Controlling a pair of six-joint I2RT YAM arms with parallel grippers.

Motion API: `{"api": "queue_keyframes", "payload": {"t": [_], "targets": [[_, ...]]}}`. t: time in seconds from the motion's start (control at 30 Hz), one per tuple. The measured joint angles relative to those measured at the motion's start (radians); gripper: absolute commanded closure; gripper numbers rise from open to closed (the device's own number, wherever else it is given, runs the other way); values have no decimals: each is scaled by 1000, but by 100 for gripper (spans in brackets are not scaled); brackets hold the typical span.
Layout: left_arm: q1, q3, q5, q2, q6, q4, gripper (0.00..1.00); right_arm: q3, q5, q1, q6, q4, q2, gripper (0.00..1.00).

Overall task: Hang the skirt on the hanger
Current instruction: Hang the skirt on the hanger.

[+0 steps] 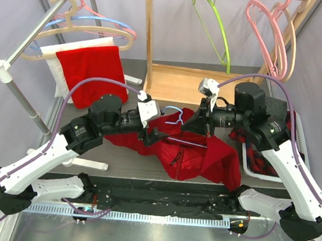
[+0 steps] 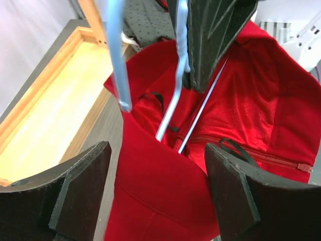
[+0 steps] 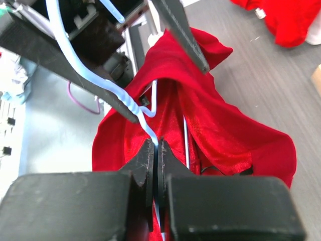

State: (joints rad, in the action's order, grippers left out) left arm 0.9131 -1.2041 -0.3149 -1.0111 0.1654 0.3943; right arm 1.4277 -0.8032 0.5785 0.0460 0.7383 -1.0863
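The right hand (image 3: 156,150) is pinched shut on one pale blue wire hanger (image 3: 125,98). The left hand (image 2: 158,160), fingers spread wide and gripping nothing, hangs just above one crumpled red fabric skirt (image 1: 214,153) lying on the dark grey table (image 1: 134,166), where the hanger's wires reach into its folds.

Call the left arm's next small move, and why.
Probably close the left fingers on the skirt fold between them. They stand open on either side of it without gripping, while the right fingers are shut on the hanger, holding it steady.
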Motion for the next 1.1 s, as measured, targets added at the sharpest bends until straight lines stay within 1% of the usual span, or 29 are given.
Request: {"api": "queue_keyframes", "payload": {"t": [0.03, 0.1, 0.17, 0.27, 0.3, 0.33, 0.37, 0.43, 0.47, 0.53, 0.57, 0.6, 0.67, 0.8, 0.83, 0.9, 0.93, 1.0, 1.07, 1.1], "targets": [[0, 0, -4, 0, 0, 0, 24, -11, -8, 0, 2, 0, 7, 99], [0, 0, -17, 0, 2, 0, 28, -31, -20, 0, 5, 0, 14, 99], [-1, 0, -31, -1, 3, 0, 29, -51, -35, 0, 6, 0, 16, 99], [-8, -4, -65, -8, 6, 2, 34, -80, -56, 0, 11, 3, 16, 99], [-12, -6, -82, -13, 9, 3, 41, -87, -61, 0, 12, 4, 16, 99], [-14, -8, -99, -21, 12, 4, 45, -91, -66, 0, 13, 5, 16, 99], [-17, -10, -113, -29, 13, 7, 53, -93, -72, 0, 14, 5, 16, 99], [-23, -19, -153, -53, 22, 20, 60, -96, -79, 0, 16, 4, 19, 99], [-26, -24, -173, -69, 26, 27, 70, -98, -81, 0, 16, 5, 21, 99], [-27, -31, -214, -98, 26, 43, 82, -98, -84, 0, 19, 5, 26, 99], [-28, -34, -234, -111, 30, 50, 93, -98, -84, 0, 20, 5, 27, 99], [-30, -36, -251, -122, 29, 56, 99, -99, -83, 0, 21, 5, 28, 99], [-31, -38, -284, -130, 33, 69, 100, -103, -80, -5, 24, 6, 28, 99], [-31, -38, -296, -132, 31, 83, 100, -115, -86, -5, 26, 7, 31, 99], [-31, -37, -291, -132, 28, 83, 100, -117, -86, -5, 26, 7, 31, 97], [-31, -37, -283, -130, 26, 84, 100, -122, -82, -5, 26, 2, 34, 88], [-31, -37, -278, -130, 26, 85, 100, -126, -79, -5, 26, -5, 35, 71], [-31, -37, -271, -127, 26, 97, 100, -137, -71, -5, 29, -18, 43, 51], [-32, -37, -259, -123, 26, 117, 100, -140, -70, -5, 26, -26, 52, 44], [-33, -37, -253, -120, 26, 131, 100, -142, -70, -5, 31, -31, 59, 42]]}}
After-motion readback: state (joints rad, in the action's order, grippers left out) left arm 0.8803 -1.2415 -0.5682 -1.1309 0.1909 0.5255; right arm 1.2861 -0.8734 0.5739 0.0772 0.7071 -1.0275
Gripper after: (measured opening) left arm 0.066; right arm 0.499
